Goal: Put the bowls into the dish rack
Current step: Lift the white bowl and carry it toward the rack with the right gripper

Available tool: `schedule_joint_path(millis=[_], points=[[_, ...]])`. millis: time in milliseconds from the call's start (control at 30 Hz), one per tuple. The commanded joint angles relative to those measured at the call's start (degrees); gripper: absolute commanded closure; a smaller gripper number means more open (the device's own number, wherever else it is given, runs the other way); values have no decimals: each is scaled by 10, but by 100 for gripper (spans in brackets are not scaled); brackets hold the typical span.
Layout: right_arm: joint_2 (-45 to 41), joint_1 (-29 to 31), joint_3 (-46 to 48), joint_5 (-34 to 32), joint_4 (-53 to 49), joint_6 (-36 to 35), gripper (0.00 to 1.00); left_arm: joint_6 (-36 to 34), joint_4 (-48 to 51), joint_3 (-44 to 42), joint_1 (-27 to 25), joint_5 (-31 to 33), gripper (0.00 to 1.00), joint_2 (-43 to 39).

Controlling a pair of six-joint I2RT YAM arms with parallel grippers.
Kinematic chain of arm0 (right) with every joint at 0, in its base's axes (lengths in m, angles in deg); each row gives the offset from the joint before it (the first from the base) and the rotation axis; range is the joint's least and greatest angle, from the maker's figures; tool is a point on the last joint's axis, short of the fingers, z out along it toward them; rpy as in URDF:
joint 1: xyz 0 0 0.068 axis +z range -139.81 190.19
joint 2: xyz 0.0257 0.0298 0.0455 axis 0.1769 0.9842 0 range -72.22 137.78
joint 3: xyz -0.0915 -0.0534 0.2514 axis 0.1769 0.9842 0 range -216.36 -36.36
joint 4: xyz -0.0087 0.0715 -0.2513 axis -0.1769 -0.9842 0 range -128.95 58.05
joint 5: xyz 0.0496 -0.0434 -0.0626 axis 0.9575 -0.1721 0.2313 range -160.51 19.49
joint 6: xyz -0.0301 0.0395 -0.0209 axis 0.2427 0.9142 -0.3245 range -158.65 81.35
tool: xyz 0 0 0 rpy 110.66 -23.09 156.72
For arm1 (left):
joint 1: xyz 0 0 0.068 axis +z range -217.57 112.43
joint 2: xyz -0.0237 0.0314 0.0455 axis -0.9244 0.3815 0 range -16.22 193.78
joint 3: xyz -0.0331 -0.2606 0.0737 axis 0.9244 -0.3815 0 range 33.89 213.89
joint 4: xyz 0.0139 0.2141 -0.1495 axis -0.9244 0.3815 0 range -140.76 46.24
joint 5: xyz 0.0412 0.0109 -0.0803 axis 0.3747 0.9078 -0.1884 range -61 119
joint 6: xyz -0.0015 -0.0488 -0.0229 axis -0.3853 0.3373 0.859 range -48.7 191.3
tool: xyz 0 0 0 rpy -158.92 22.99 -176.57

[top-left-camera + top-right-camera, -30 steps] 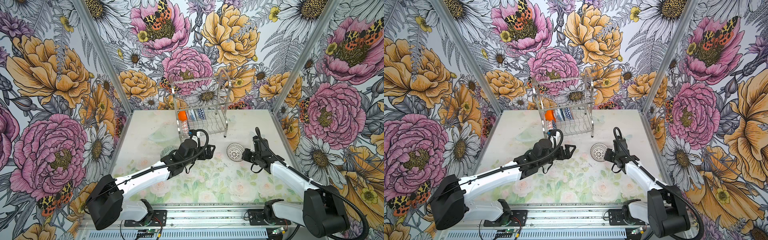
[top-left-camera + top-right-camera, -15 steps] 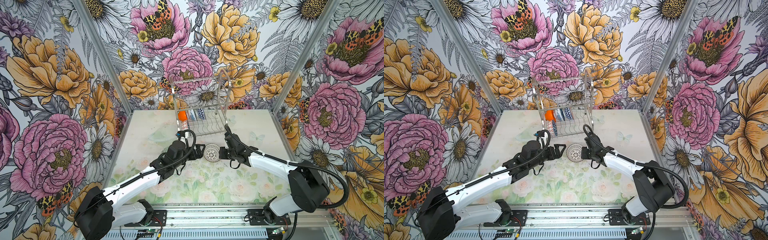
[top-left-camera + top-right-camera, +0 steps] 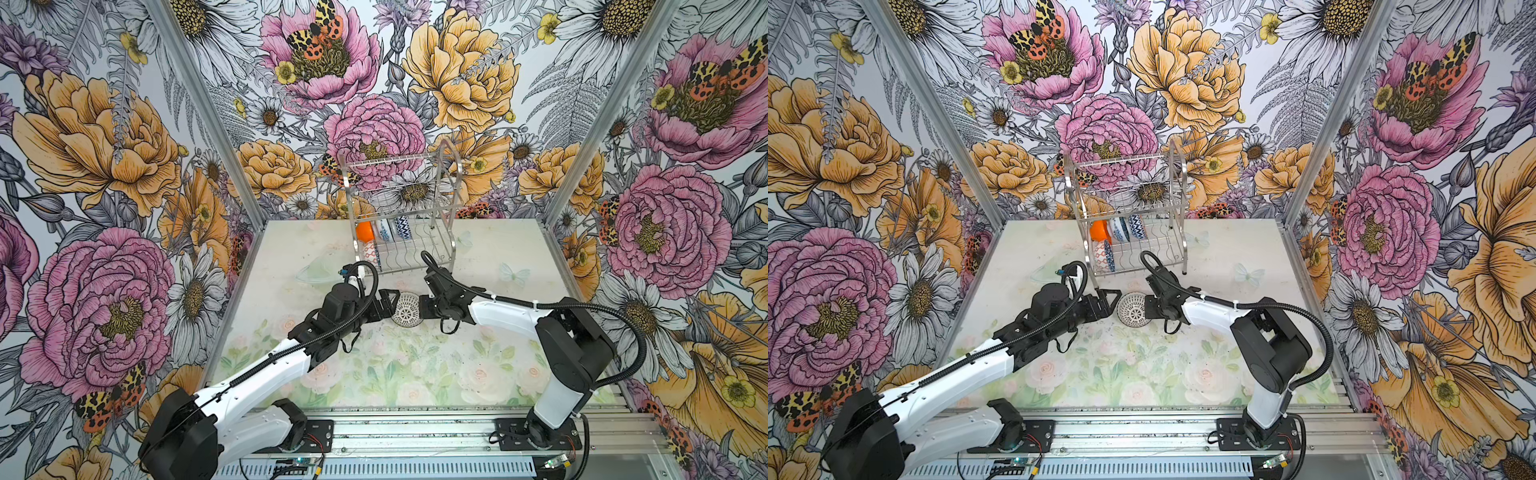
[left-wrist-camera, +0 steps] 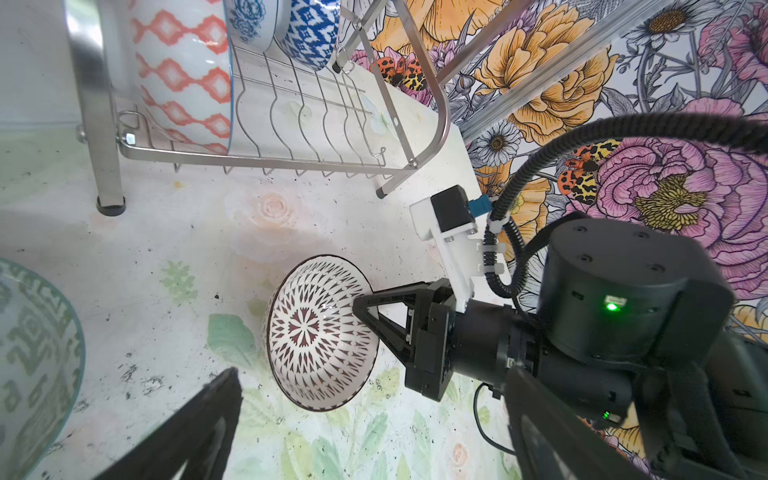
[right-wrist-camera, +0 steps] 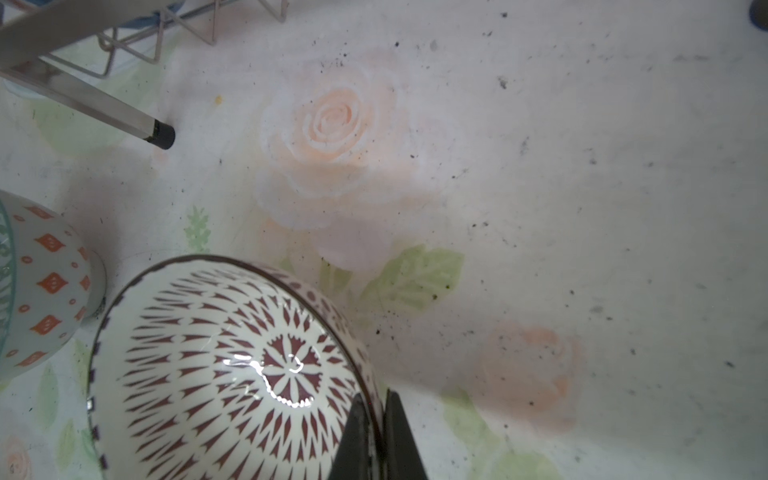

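The black-and-white bowl (image 4: 322,332) is tipped on edge low over the table, in front of the dish rack (image 4: 93,104), its rim pinched in the closed right gripper (image 5: 374,411). The left gripper (image 3: 390,304) stands just beside it, jaws spread wide. We would seat the bowl squarely on the table before the right lets go. A grey-green bowl (image 4: 33,353) sits nearby.
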Motion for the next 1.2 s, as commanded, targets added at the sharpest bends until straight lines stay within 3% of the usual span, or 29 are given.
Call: schedule_joint_path(millis=[0, 433, 600, 767, 933, 1167], points=[[7, 1, -25, -7, 23, 7, 92, 5, 2, -8, 11, -19, 1, -9], [-19, 2, -46, -7, 4, -5, 76, 3, 1, -9, 29, -29, 1, -5], [-42, 14, -63, -46, -29, -23, 69, 17, -4, -24, 52, -45, 1, -21], [-45, 36, -83, -104, -58, -43, 53, 48, -29, -52, 86, -84, 1, -32], [-22, 71, -118, -115, -66, -54, 38, 48, -15, -57, 105, -88, 1, -48], [48, 128, -178, -106, -72, -55, 37, 61, 4, -78, 156, -103, 1, -94]])
